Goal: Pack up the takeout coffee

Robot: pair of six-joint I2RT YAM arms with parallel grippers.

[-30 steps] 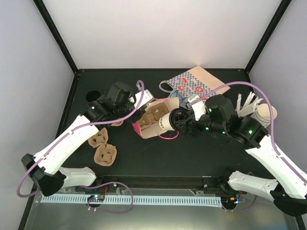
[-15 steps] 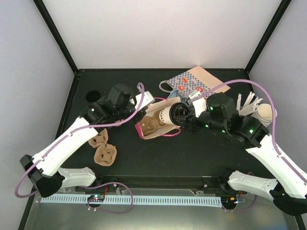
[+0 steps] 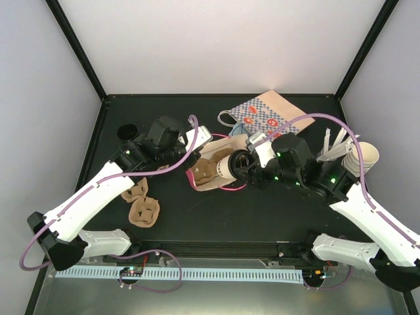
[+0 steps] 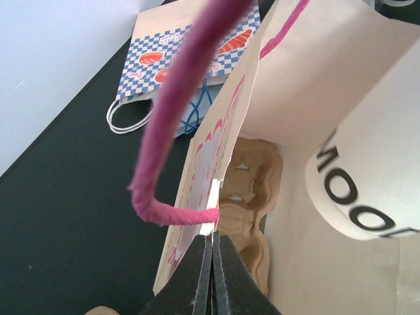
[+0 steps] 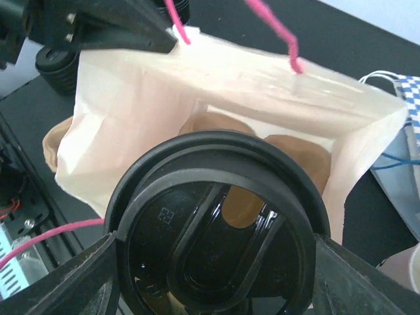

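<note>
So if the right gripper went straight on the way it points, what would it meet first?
The right gripper points into the open cream bag with the takeout coffee held ahead of it. The cup's base would probably meet the cardboard carrier inside first; depth is unclear.

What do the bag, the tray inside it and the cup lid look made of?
Bag: matte cream paper, creased, with pink twisted cord handles. Tray: brown moulded pulp, fibrous and dull, probably. Lid: glossy black plastic, judging by its sheen.
</note>
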